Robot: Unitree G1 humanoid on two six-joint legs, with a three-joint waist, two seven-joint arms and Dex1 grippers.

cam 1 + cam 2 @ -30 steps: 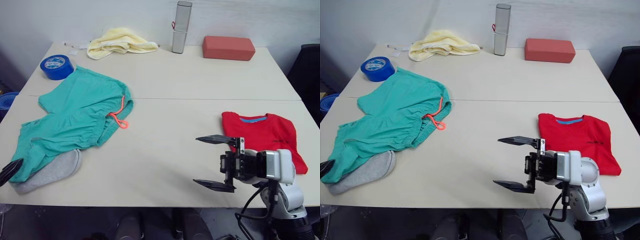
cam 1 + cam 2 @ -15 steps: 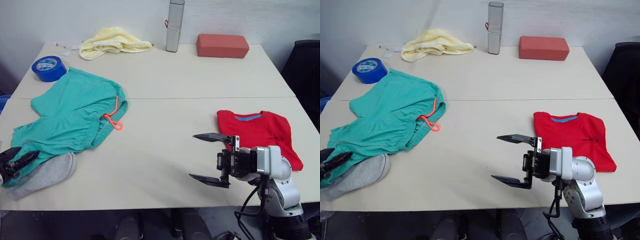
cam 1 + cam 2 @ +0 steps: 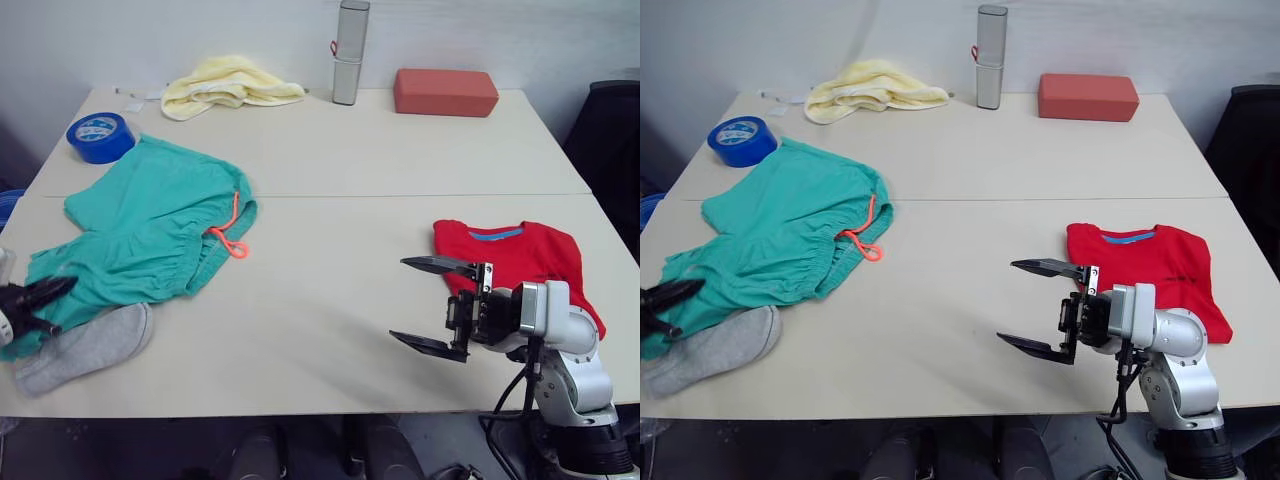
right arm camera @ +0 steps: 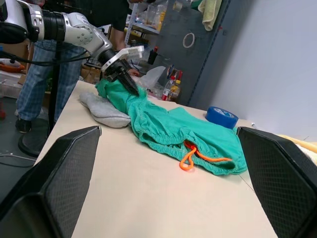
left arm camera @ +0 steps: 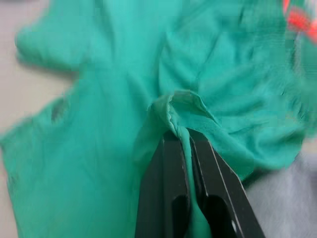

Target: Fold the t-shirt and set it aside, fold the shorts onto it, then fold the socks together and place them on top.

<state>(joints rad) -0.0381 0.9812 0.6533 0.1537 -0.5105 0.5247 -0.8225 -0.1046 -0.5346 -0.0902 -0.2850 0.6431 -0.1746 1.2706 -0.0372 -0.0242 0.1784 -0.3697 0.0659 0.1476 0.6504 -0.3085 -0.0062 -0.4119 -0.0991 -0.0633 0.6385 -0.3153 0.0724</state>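
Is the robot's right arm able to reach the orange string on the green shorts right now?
Probably not. The right gripper hangs open near the folded t-shirt, and the orange string lies far across bare table, on the shorts that the left gripper pinches.

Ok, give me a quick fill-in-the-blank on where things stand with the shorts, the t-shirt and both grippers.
1. The left gripper is shut on a fold of the ____.
2. The right gripper hovers over the table with its fingers ____.
3. The folded t-shirt lies on the robot's ____ side of the table.
4. The grey socks lie partly under the shorts, near the table's ____ edge.

Missing words: shorts; open; right; front
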